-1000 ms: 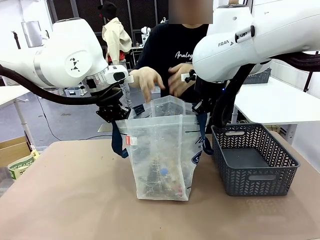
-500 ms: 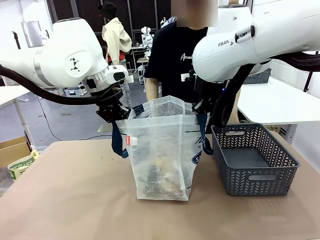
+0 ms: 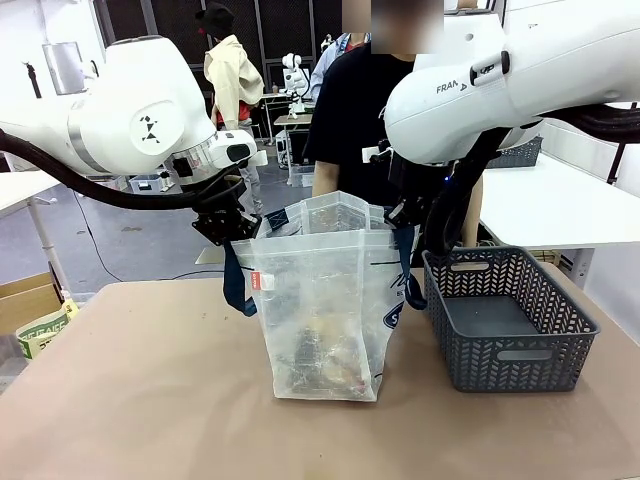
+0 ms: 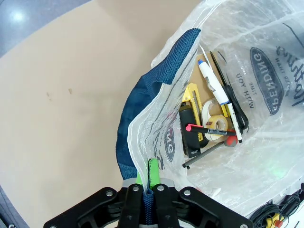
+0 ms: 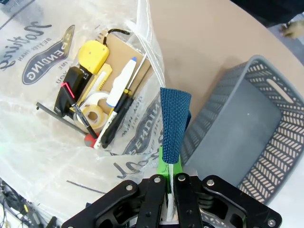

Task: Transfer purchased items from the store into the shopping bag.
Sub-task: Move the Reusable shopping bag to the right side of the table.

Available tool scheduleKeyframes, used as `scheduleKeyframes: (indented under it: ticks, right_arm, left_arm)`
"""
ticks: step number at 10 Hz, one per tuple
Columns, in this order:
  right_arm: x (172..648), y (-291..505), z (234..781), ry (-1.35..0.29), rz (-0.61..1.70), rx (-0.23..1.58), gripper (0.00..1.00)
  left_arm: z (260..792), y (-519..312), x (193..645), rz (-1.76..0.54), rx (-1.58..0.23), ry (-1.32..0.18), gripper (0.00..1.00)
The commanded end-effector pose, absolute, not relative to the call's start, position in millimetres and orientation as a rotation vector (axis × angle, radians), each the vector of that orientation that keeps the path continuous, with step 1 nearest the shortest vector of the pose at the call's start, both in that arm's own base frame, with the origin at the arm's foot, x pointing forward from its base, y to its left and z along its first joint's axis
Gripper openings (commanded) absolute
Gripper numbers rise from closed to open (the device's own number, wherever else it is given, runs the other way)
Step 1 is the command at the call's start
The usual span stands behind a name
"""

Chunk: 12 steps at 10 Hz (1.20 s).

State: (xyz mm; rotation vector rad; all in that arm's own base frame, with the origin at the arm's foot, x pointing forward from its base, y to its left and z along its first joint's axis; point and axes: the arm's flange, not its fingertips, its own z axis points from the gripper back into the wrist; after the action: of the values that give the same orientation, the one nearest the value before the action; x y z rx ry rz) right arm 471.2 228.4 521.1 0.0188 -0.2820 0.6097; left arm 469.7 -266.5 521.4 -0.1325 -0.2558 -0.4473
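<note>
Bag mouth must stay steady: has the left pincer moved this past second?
No; the left pincer stays put relative to the grey basket, shut on the shopping bag's strap.

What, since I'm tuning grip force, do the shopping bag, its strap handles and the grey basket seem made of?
Shopping bag: thin plastic film, translucent, glossy, crinkled; contents show through.
Strap handles: woven navy fabric webbing, matte; the weave is visible.
Basket: probably rigid moulded plastic, matte dark grey, with slotted lattice walls.

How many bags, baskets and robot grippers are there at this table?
shopping bag: 1
mesh basket: 1
grippers: 2, the left gripper and the right gripper, each shut on a navy handle
Total: 4
</note>
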Motion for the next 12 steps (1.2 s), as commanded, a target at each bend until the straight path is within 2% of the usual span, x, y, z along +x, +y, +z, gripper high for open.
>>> scheduleKeyframes:
  ticks: [1,8,12]
  right_arm:
    - [471.4,228.0,520.2,-0.281,0.605,0.02,0.0]
    - [471.2,228.4,521.1,-0.282,0.61,0.019,0.0]
    - [475.5,248.5,532.0,-0.163,0.443,0.07,0.0]
  left_arm:
    - [521.5,-266.0,469.5,-0.44,-0.133,-0.256,0.0]
    - [521.3,-270.3,470.3,-0.443,-0.141,-0.245,0.0]
    - [533.7,-283.7,468.4,-0.352,-0.186,-0.206,0.0]
